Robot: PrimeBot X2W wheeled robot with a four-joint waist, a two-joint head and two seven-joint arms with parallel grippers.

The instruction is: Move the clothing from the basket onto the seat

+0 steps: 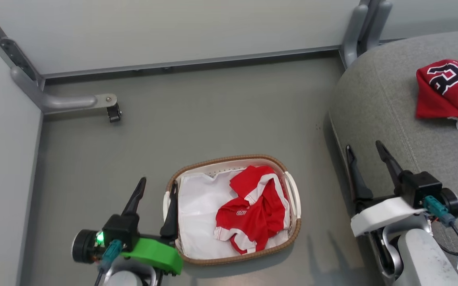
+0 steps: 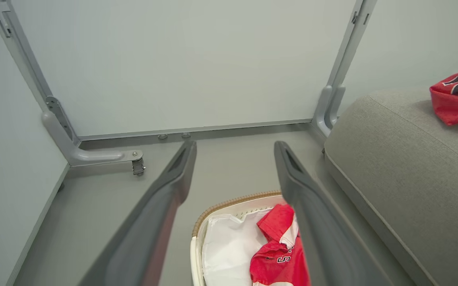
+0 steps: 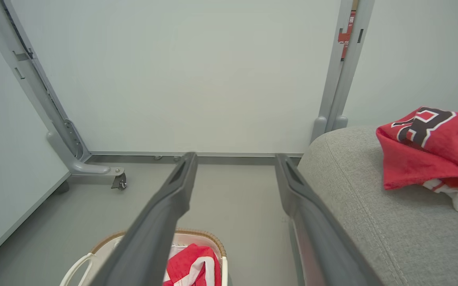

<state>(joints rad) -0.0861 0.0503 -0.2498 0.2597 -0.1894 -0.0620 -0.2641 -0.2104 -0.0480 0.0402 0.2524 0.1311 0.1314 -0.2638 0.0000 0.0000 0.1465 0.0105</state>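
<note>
Green-cased left tool (image 1: 159, 182) is hanging with its fingers (image 1: 135, 198) spread wide and holding nothing, its inner finger overlapping the basket's (image 1: 229, 158) left edge in the head view. Inside the basket, on the floor (image 1: 213, 111), one red jersey (image 1: 253, 214) is lying crumpled on a white liner (image 1: 199, 210). The right tool (image 1: 363, 145) is hovering, equally spread and empty, at the grey seat's (image 1: 380, 99) edge. Farther right on the seat, the other jersey (image 1: 449, 89) is resting.
</note>
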